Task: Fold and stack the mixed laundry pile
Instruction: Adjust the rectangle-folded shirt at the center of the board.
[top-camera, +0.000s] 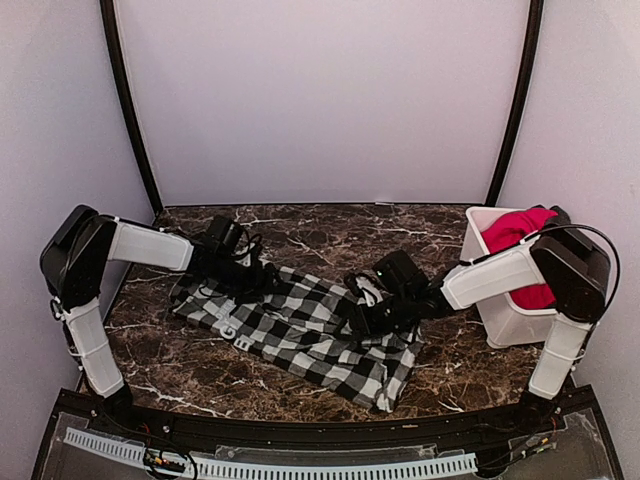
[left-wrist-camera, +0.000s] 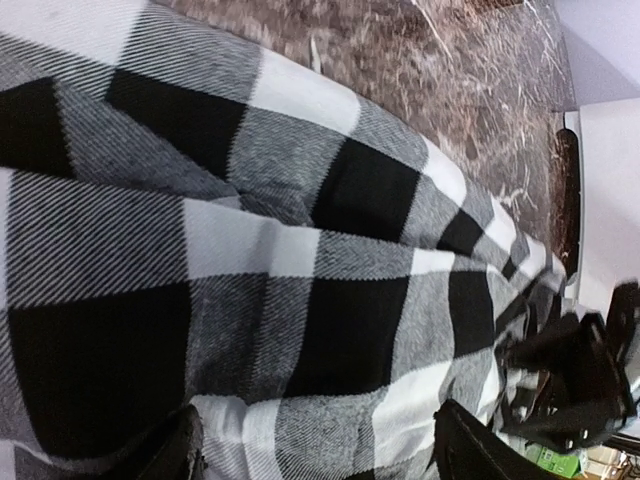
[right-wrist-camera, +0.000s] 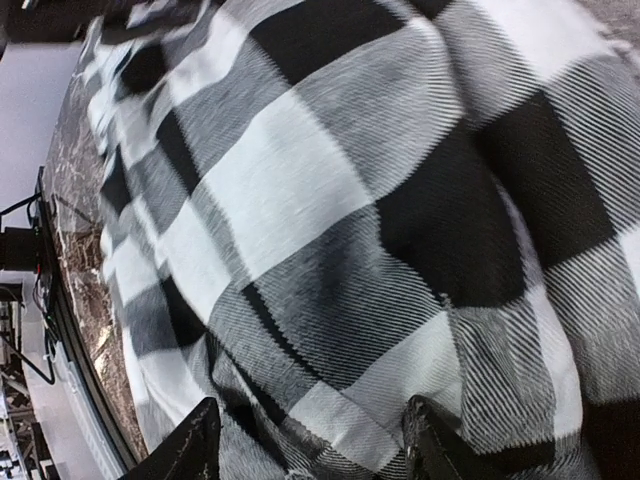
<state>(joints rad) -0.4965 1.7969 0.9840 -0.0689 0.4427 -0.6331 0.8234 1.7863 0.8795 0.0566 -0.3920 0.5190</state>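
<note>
The black-and-white checked garment (top-camera: 300, 335) lies spread on the marble table, its white lettering (top-camera: 228, 328) near the left edge. My left gripper (top-camera: 245, 272) is down on its far left part. In the left wrist view the gripper (left-wrist-camera: 325, 445) is open, fingertips (left-wrist-camera: 185, 445) wide apart with cloth bunched between them. My right gripper (top-camera: 362, 318) presses on the garment's right part. In the right wrist view this gripper (right-wrist-camera: 315, 445) is also open over a pucker of checked cloth (right-wrist-camera: 350, 250). The red garment (top-camera: 518, 232) sits in the white bin.
The white plastic bin (top-camera: 500, 322) stands at the right edge of the table, close to my right arm. Dark marble tabletop (top-camera: 300, 225) shows behind the garment. The enclosure's pale walls ring the table. The right gripper (left-wrist-camera: 570, 385) also shows in the left wrist view.
</note>
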